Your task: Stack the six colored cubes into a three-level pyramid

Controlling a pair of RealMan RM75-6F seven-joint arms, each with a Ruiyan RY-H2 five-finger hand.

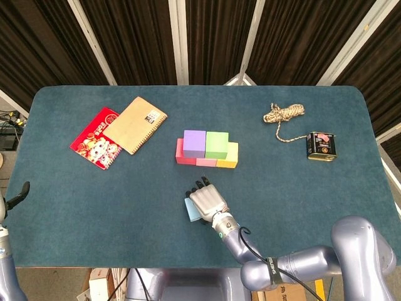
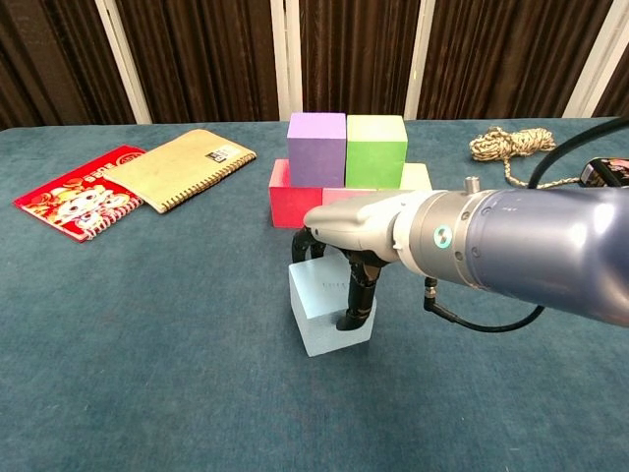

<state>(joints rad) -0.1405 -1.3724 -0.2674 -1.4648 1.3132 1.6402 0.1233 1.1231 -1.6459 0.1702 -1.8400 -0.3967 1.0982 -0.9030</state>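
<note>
Five cubes stand stacked mid-table: red (image 1: 179, 152), pink (image 1: 206, 162) and yellow (image 1: 229, 157) in the bottom row, purple (image 1: 195, 143) and green (image 1: 217, 143) on top of them. The light blue cube (image 2: 324, 313) rests on the table in front of the stack. My right hand (image 2: 354, 236) arches over it, its thumb (image 2: 352, 307) pressing the front right side and the other fingers (image 2: 300, 246) curled down behind, gripping it. From the head view my right hand (image 1: 205, 199) hides most of the light blue cube (image 1: 190, 209). Only a dark tip of my left hand (image 1: 19, 192) shows at the left edge.
A red notebook (image 1: 95, 138) and a tan spiral notebook (image 1: 139, 124) lie at the back left. A coiled rope (image 1: 283, 113) and a small dark tin (image 1: 321, 145) sit at the right. The table's near edge runs just behind my right wrist.
</note>
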